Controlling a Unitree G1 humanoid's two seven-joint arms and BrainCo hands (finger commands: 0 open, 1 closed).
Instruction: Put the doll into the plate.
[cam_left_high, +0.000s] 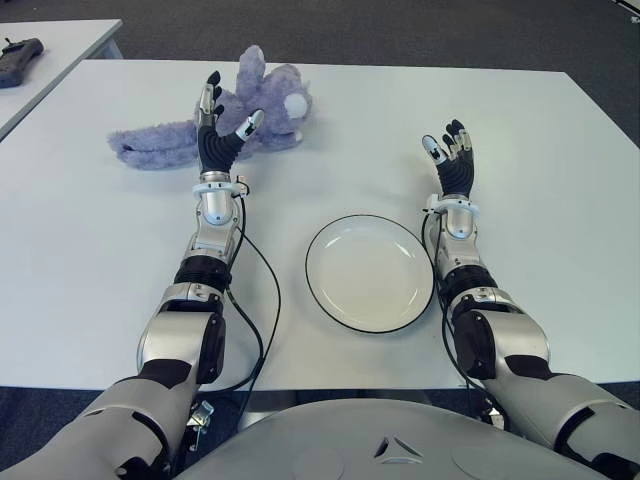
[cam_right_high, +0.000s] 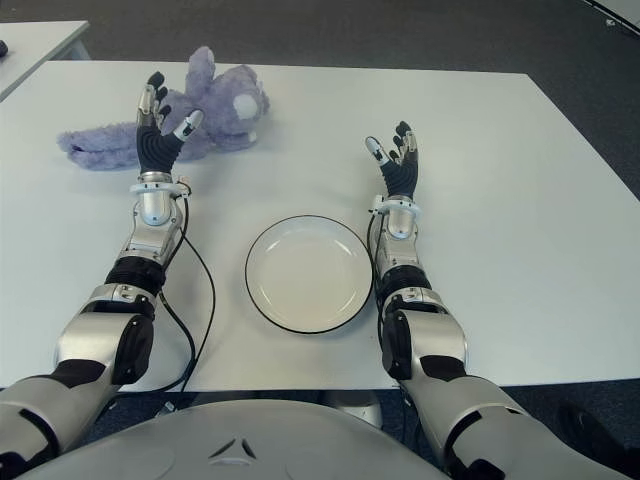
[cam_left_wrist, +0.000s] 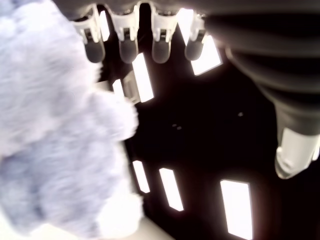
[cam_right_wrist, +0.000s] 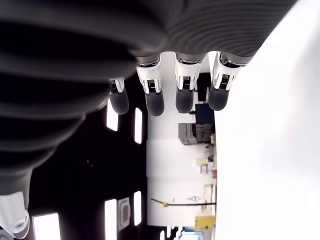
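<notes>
The doll (cam_left_high: 232, 118) is a soft purple bunny with a white tail. It lies on the far left part of the white worktop (cam_left_high: 90, 250), with its long ears stretched out to the left. It is not in the plate (cam_left_high: 369, 272). The plate is white with a dark rim, and it sits nearer to you, between your two arms, well apart from the doll.

Your left hand (cam_left_high: 222, 125) is up beside the doll, on the side nearer to you. Its fingers (cam_left_high: 208, 98) are spread wide and hold nothing. In the left wrist view the purple fur fills one side of the picture, right by the fingertips (cam_left_wrist: 127, 47). You cannot tell if they touch the fur.

Your right hand (cam_left_high: 450, 160) shows to the right of the plate, a little past its far edge. Its fingers (cam_right_wrist: 155, 102) are straight and loose, and they hold nothing too.

A black cable (cam_left_high: 262, 300) hangs in a loop from your left arm, next to the plate.

At the far left there is another table (cam_left_high: 60, 45) with a small dark thing (cam_left_high: 18, 58) on it.
</notes>
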